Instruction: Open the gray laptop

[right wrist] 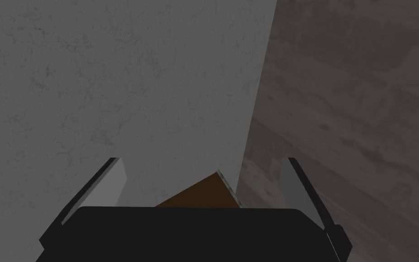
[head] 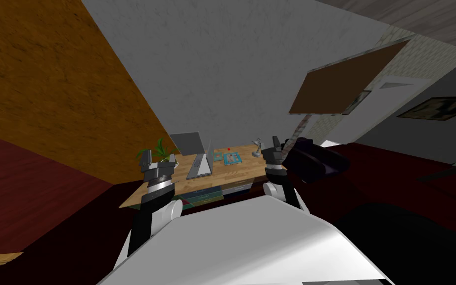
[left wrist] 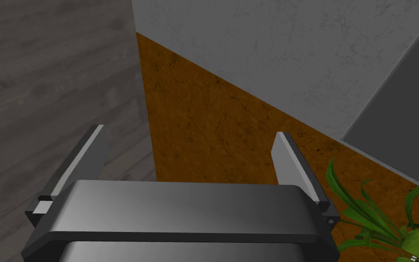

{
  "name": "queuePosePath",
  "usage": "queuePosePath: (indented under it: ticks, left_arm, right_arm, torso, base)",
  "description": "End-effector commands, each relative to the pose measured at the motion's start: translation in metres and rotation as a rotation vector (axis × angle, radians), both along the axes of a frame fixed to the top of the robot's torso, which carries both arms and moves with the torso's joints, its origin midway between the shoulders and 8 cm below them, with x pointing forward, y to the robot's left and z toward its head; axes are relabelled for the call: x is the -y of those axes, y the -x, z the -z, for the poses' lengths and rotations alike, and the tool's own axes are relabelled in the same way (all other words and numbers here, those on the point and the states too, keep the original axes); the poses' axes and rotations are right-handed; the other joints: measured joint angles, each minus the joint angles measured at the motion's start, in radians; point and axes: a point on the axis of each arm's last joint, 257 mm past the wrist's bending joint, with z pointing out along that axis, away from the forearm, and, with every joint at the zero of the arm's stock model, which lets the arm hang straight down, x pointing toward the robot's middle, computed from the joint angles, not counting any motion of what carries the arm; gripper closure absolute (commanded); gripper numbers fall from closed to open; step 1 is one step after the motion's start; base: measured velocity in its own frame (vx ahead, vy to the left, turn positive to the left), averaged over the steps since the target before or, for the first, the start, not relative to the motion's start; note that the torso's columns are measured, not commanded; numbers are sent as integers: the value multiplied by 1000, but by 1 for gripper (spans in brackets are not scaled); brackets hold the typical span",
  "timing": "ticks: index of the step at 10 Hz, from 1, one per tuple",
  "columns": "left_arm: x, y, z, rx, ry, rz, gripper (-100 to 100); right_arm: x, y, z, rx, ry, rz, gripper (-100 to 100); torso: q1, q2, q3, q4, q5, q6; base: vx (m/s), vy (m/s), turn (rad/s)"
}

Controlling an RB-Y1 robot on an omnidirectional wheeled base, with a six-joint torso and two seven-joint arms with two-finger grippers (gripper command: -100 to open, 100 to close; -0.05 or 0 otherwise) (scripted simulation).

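Gray laptop (head: 200, 164) sits mid-desk, lid raised.
You'll find it on the wooden desk (head: 244, 170), before a grey monitor (head: 187, 142), between the plant (head: 159, 147) and a teal book (head: 232, 158). Your left gripper (left wrist: 189, 134) and right gripper (right wrist: 202, 159) flank it, fingers spread, empty.

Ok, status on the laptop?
Left gripper, right gripper: jaws open, empty. Laptop on desk, untouched, lid looks raised. Plant beside left gripper.
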Motion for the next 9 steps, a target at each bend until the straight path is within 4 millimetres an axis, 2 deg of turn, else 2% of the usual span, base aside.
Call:
queuePosePath:
  ticks: [1, 9]
  left_arm:
    - [0, 0, 0, 0, 0, 0, 0]
    - [0, 0, 0, 0, 0, 0, 0]
  right_arm:
    - [0, 0, 0, 0, 0, 0, 0]
    - [0, 0, 0, 0, 0, 0, 0]
  torso:
    - [0, 40, -82, 41, 0, 0]
    - [0, 618, -1234, 617, 0, 0]
  base:
    - [0, 0, 0]
    - [0, 0, 0]
